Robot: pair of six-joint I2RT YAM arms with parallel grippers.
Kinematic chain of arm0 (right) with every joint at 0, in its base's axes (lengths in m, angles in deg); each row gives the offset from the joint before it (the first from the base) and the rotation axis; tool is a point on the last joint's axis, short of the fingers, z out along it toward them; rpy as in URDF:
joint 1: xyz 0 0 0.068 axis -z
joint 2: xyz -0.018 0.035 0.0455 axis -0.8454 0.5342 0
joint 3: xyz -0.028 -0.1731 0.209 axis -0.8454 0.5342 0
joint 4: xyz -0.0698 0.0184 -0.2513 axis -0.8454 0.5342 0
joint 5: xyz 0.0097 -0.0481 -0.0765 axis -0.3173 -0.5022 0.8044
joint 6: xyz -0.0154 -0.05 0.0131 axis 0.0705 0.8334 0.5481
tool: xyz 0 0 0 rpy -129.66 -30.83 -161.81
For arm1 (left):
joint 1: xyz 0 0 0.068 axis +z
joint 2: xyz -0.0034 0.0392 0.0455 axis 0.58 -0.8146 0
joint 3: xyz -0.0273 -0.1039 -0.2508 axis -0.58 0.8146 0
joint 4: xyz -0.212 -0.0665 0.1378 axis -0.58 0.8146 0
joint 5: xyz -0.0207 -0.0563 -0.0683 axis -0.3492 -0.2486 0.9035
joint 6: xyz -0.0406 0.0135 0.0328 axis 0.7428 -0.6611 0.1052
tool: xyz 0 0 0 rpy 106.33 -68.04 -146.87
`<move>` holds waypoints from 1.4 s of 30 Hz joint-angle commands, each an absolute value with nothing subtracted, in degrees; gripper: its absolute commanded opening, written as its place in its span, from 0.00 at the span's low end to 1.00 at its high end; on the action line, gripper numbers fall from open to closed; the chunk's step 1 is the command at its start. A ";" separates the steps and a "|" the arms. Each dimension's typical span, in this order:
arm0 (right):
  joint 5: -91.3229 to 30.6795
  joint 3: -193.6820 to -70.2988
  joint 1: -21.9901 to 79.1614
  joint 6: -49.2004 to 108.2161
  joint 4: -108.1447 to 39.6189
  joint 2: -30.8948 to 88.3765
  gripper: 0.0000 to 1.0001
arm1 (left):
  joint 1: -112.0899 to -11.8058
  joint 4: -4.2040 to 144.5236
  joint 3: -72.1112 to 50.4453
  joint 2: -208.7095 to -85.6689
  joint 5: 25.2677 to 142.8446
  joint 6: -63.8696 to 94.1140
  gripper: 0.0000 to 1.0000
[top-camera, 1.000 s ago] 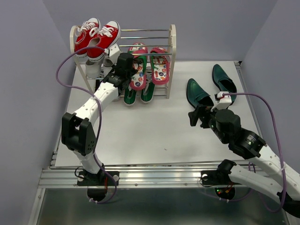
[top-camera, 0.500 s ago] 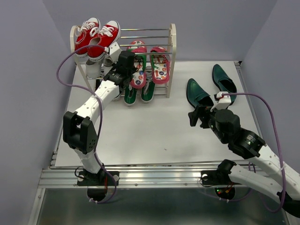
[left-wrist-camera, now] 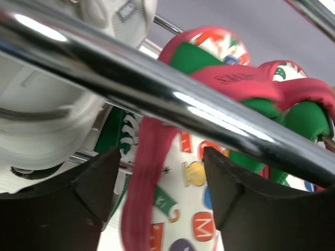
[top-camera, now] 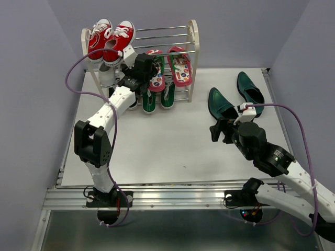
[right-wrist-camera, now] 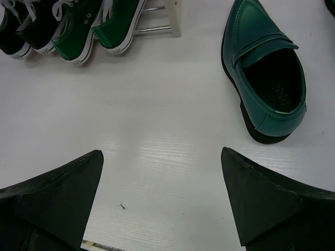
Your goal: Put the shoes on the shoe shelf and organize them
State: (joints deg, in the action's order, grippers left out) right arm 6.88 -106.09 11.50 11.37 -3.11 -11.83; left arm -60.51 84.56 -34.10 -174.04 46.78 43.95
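The right gripper point(top-camera: 216, 130) hovers high over the worktop point(top-camera: 157, 151) at centre right of the top view, its jaws spread wide and holding nothing. The near loafer point(top-camera: 220, 104) lies just beyond it, a little toward the upper right. Its long axis runs roughly away from the gripper, with the heel opening toward the gripper and the toe pointing away. The other loafer point(top-camera: 250, 89) sits farther to the upper right. Both loafers are still on the worktop, and the right arm is by far the nearer one to them.

At the upper left stands the shelf point(top-camera: 194, 47). The left gripper point(left-wrist-camera: 161, 154) reaches into its middle tier, jaws apart on either side of a flip-flop point(top-camera: 157, 78) edge, behind a rod point(left-wrist-camera: 157, 89). The second flip-flop point(top-camera: 179, 65) lies beside the first. The green sneakers point(top-camera: 157, 99) sit on the bottom tier, and the red sneakers point(top-camera: 110, 39) on top.
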 commanded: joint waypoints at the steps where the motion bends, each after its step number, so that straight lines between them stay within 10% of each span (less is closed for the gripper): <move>1: 6.68 -106.10 11.04 12.33 -4.36 -11.65 1.00 | -59.62 82.46 -36.49 -170.67 42.84 46.96 0.87; 22: -12.21 -113.91 11.04 14.70 -18.23 8.55 1.00 | -63.75 86.23 -11.54 -144.40 54.62 46.16 0.98; 27: -18.02 -121.38 10.43 15.49 -29.73 21.98 0.73 | -64.36 96.41 2.77 -128.58 52.52 52.22 0.99; 42: 0.15 -149.25 9.37 18.48 -34.16 55.85 0.51 | -64.28 114.10 9.30 -111.33 48.55 57.51 0.99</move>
